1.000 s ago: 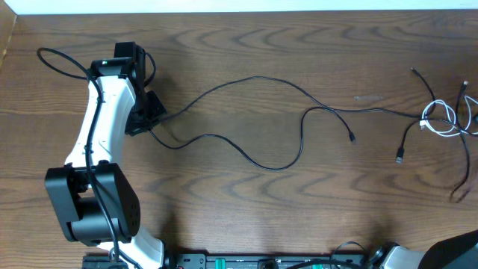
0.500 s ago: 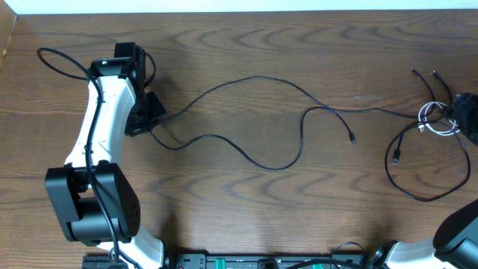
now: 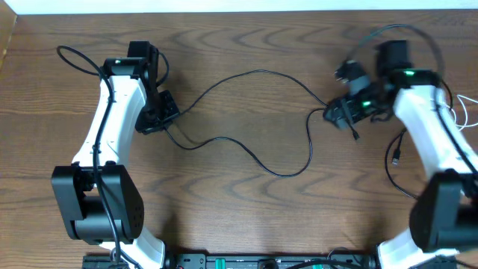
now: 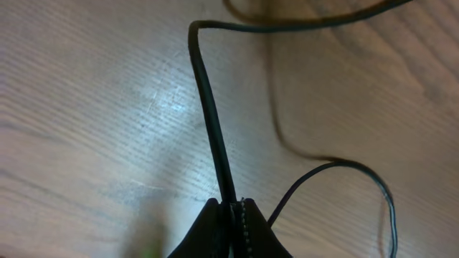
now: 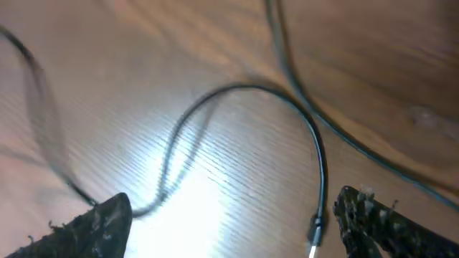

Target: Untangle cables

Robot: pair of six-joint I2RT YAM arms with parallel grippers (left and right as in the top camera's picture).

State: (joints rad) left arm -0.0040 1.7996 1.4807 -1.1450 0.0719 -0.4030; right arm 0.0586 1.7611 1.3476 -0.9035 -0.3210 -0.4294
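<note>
The brown wood-grain table fills the overhead view, with a pale strip along its far edge. At the near edge both arm bases stand, and the widest bare stretch of wood lies between them. The left arm rises from its black base joint at the near left and reaches away in a white link, bending at the far left so the left gripper points straight down; its fingers are pinched together on the long thin black cable (the left wrist view shows the cord running straight out from the closed tips). From there that cable loops across the centre of the table, dipping toward the near side and rising again on the right. The right arm comes up along the right edge and folds inward, bringing the right gripper well above the table, over the cable's right-hand bend; its fingers stand wide apart, holding nothing, with the cord's small plug end between them. A second black cable curves near the right arm, and a thin white cable shows at the right edge.
</note>
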